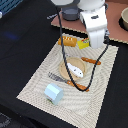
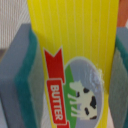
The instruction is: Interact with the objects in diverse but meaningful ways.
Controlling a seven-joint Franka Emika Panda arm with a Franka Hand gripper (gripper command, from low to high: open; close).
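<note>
Two views of one moment. Exterior view: the white arm [image 1: 95, 22] hangs over the far edge of a striped tan placemat [image 1: 35, 80]; below it only a corner of the yellow red-marked packet [image 1: 83, 44] shows, just beside the orange bread loaf [image 1: 67, 41]. The gripper's own fingertips cannot be made out there. Nearer on the mat lie a tan round plate [image 1: 65, 70] bearing a white oblong piece [image 1: 75, 70], a fork with an orange handle [image 1: 67, 80], an orange-handled utensil [image 1: 91, 61] and a pale blue-and-white carton [image 1: 53, 93].

Wrist view: the gripper [image 2: 74, 75] is closed on the packet [image 2: 75, 40], one teal-edged grey pad [image 2: 25, 80] pressing each long side. Only this view shows the label: a red ribbon reading BUTTER and a cow emblem. The packet's long axis runs along the picture's height, between the pads; the lettering runs along that axis.
</note>
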